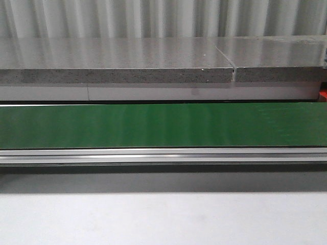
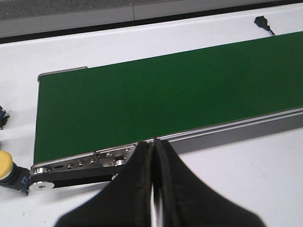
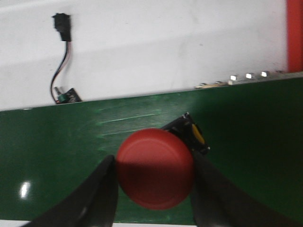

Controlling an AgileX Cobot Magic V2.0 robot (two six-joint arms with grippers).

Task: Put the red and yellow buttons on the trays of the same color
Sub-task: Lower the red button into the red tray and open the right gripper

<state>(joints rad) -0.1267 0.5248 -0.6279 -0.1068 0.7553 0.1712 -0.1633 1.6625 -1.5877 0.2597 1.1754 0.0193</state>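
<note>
Red button [image 3: 155, 169] – round domed cap, black base – above green belt; yellow button [image 2: 5, 164] on white table.

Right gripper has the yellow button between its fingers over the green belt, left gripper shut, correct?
Not quite: the button between the right gripper fingers is red, as the right wrist view shows. It is over the green belt, and the left gripper is shut.

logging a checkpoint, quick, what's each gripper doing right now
Left gripper: shut, holding nothing.
Right gripper: shut on the round red push button, above the green conveyor belt.
</note>
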